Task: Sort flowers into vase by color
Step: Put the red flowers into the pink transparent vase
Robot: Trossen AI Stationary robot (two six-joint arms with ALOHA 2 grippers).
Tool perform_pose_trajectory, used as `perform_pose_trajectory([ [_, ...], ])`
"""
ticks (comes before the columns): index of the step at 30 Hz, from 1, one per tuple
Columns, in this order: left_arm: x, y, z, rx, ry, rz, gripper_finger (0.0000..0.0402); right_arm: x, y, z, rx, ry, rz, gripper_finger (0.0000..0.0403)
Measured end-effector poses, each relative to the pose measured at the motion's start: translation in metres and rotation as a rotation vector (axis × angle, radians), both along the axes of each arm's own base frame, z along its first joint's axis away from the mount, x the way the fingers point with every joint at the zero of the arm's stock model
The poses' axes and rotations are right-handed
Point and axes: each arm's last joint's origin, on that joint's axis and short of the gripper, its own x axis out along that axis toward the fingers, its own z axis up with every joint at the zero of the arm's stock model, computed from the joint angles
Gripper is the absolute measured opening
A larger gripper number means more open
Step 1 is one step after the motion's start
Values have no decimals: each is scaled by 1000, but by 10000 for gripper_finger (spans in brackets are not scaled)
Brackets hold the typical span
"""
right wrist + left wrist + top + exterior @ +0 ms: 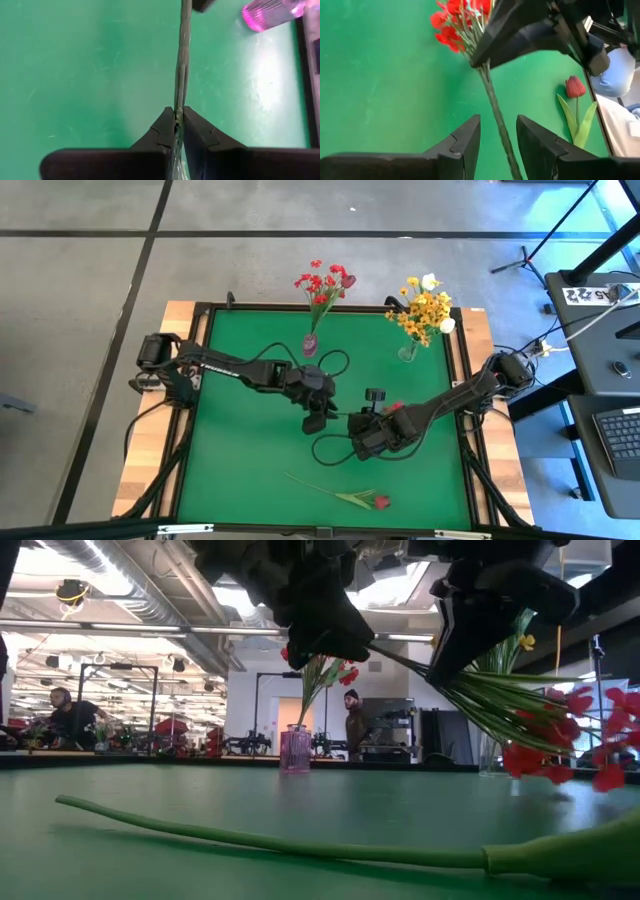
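Note:
My right gripper [355,428] is shut on a bunch of thin green stems with red blossom clusters [560,730], held above the middle of the green table. My left gripper [318,420] is open. Its fingers stand on either side of the bare stems [496,112] without visibly touching them. A pink vase [310,345] at the far edge holds red flowers. A clear vase [408,352] at the far right holds yellow-orange and white flowers [425,305]. A single dark red bud flower [345,496] lies flat on the table near the front edge. My right gripper pinches the stem bunch [182,95] between its two fingers, close behind the red blossoms [452,22]. The fingers lie roughly across the stems. The flower is lifted clear of the table. Its free stem end reaches toward my left gripper [375,648] and its blossoms droop to the right.
The lying bud flower's stem [300,840] runs across the near part of the table, and its bud [575,87] shows beyond my left gripper. The table has a raised black frame [200,310] with wooden boards outside it. People stand in the room behind the table [352,725].

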Motion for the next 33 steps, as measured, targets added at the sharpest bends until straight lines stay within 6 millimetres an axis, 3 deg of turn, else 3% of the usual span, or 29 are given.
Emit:
perform_pose_trajectory([
  [27, -1, -1, -1, -6, 20, 11, 121, 0, 1, 0, 19, 7, 4, 21],
  [33, -1, -12, -1, -26, 14, -12, 121, 0, 1, 0, 33, 13, 7, 21],
])
